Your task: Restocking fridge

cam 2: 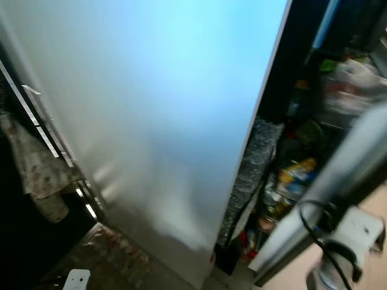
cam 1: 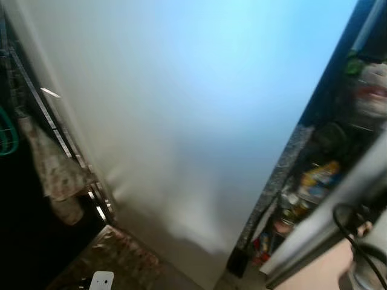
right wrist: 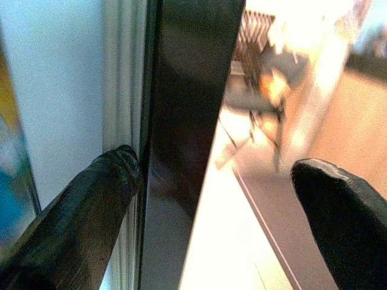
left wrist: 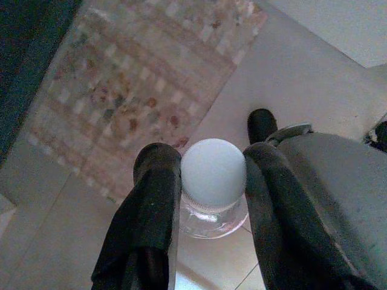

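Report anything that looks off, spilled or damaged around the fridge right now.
Nothing stands out. The fridge door stands open, with packed shelves beside it. The left gripper holds a clear bottle upright by its white cap, above a patterned rug. The right gripper straddles the door's edge, fingers spread.

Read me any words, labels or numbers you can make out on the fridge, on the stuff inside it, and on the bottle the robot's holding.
No text is readable.
Fridge door: plain, no lettering seen.
Packages on the fridge shelves: coloured labels, too blurred to read.
Bottle in the left gripper: white cap and clear body seen from above, no print visible.
Right gripper at the dark door edge: no markings.
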Available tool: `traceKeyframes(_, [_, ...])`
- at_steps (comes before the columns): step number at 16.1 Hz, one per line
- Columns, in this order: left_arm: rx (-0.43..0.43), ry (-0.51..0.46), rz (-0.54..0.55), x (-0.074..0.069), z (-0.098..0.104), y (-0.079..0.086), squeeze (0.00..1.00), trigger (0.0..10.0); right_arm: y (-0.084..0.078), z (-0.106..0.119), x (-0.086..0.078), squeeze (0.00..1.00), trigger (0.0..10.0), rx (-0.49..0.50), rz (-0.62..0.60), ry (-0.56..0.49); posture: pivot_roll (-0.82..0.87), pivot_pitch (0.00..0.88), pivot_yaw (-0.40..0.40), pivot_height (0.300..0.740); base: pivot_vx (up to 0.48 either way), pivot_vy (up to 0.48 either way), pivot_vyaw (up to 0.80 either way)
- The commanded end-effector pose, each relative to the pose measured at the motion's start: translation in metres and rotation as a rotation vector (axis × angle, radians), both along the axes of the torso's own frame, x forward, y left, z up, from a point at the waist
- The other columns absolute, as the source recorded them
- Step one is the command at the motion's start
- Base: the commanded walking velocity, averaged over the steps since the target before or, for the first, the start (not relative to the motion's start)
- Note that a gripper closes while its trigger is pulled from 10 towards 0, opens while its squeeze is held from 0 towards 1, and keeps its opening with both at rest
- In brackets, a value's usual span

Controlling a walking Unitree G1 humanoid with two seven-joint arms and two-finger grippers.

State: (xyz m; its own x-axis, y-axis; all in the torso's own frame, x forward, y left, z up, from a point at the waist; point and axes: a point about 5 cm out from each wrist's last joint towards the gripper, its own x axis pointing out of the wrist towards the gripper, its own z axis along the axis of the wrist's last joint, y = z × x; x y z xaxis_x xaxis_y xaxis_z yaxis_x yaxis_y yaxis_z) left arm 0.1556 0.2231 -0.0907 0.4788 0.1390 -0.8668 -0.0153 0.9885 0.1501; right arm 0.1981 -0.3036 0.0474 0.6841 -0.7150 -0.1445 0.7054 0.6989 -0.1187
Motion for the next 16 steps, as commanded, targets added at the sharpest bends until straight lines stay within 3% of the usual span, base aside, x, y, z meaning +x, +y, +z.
traceKeyframes(1, [0.008, 0.033, -0.013, -0.006, -0.002, 0.002, 0.00, 10.0, 0.003, -0.027, -0.013, 0.00, 10.0, 0.100, -0.015, 0.101, -0.12, 0.020, 0.035, 0.740, 0.000, 0.000, 0.00])
traceKeyframes(4, [0.008, 0.034, -0.020, -0.006, -0.002, 0.001, 0.00, 10.0, 0.003, -0.075, -0.033, 0.00, 10.0, 0.222, 0.044, 0.303, -0.13, 0.010, 0.038, 0.740, 0.000, 0.000, 0.00])
traceKeyframes(6, [0.008, 0.033, -0.021, -0.006, -0.002, 0.001, 0.00, 10.0, 0.007, -0.095, -0.048, 0.00, 10.0, 0.284, 0.080, 0.401, -0.13, 0.008, 0.045, 0.740, 0.000, 0.000, 0.00])
traceKeyframes(7, [0.008, 0.031, -0.027, -0.005, -0.002, 0.001, 0.00, 10.0, 0.014, -0.104, -0.052, 0.00, 10.0, 0.293, 0.143, 0.472, -0.14, 0.009, 0.051, 0.740, 0.000, 0.000, 0.00])
traceKeyframes(10, [-0.002, 0.027, -0.038, -0.004, -0.001, 0.001, 0.00, 10.0, 0.055, -0.136, -0.071, 0.00, 10.0, 0.456, 0.438, 0.693, -0.13, 0.005, 0.052, 0.740, 0.000, 0.000, 0.00])
traceKeyframes(12, [0.009, 0.033, -0.035, -0.004, -0.001, 0.003, 0.00, 10.0, 0.061, -0.142, -0.075, 0.00, 10.0, 0.552, 0.359, 0.681, -0.12, 0.006, 0.057, 0.740, 0.000, 0.000, 0.00])
traceKeyframes(16, [0.001, 0.034, -0.052, -0.003, 0.000, 0.004, 0.00, 10.0, 0.076, -0.150, -0.083, 0.00, 10.0, 0.594, 0.331, 0.729, -0.11, 0.018, 0.070, 0.740, 0.000, 0.000, 0.00])
